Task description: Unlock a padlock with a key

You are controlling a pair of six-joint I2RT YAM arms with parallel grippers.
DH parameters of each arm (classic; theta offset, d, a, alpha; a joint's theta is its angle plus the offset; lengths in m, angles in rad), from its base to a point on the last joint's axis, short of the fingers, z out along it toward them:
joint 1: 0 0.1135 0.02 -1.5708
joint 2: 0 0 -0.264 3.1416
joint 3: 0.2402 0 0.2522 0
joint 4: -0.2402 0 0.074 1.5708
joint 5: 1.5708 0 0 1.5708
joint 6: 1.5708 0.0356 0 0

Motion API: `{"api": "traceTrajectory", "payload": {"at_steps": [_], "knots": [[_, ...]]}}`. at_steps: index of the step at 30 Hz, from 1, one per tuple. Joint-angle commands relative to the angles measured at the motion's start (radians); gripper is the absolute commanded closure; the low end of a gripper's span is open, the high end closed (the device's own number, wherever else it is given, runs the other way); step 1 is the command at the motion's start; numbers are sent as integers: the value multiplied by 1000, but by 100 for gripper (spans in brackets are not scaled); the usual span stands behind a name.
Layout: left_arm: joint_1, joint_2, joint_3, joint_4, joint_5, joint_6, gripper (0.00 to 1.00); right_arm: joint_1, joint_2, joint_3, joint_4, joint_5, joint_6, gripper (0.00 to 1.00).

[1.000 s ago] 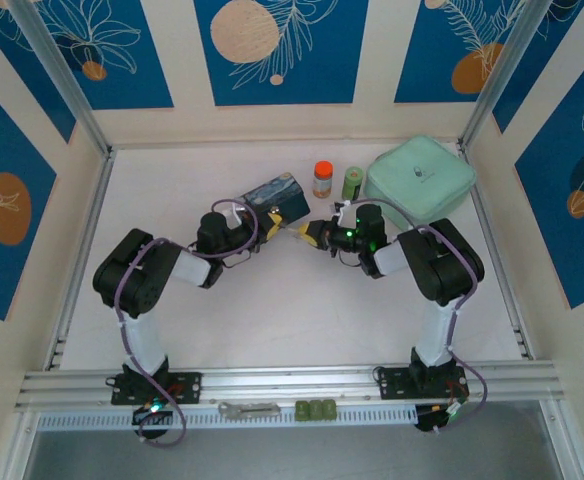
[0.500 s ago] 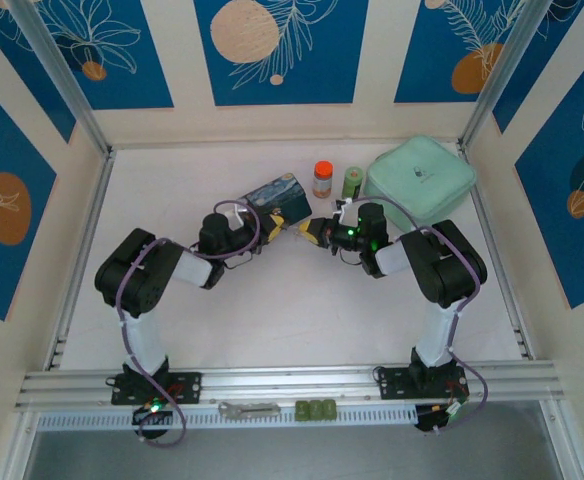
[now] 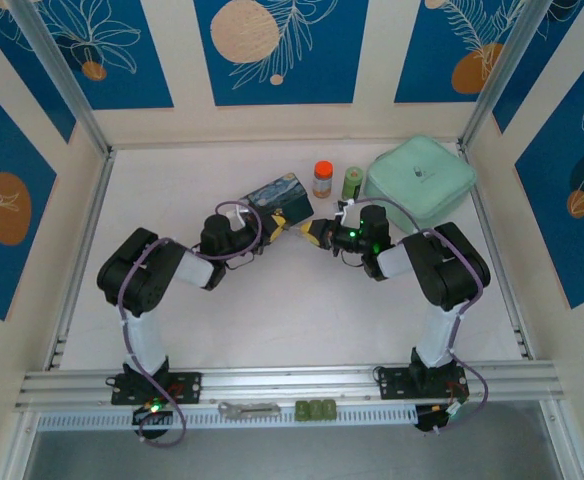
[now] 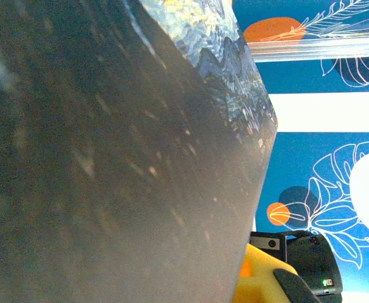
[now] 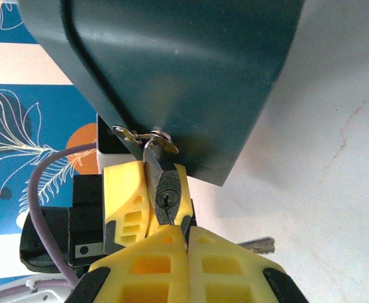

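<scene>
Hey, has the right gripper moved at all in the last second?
Yes, slightly. In the top view the right gripper has crept toward the far wall, ending a little closer to the orange-capped bottle and the corner of the blue box.

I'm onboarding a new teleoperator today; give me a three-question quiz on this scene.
1. True or false: the padlock hangs from a hasp on the box.
2. The right gripper's fingers are: A wide open; B pressed together just below the padlock; C gripping the mint case.
3. Fill in: the padlock's keyhole faces the ___ wrist camera.

Key: 1 true; 2 B; 3 right.
</scene>
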Motion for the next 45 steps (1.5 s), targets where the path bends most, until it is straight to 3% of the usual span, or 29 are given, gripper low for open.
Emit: {"api": "traceTrajectory", "payload": {"at_steps": [1, 11, 27, 36, 45], "knots": [[-22, 6, 25, 72, 8, -7, 100, 3, -42, -9, 29, 13, -19, 100], [-34, 6, 26, 101, -3, -35, 100, 30, -3, 15, 55, 50, -6, 100], [-64, 15, 26, 114, -17, -64, 100, 62, 89, 9, 318, 115, 142, 100], [-65, 27, 36, 102, -11, -53, 100, 49, -41, -39, 161, 101, 38, 100], [-69, 15, 27, 112, -15, -60, 100, 46, 3, -2, 174, 117, 53, 100]]}}
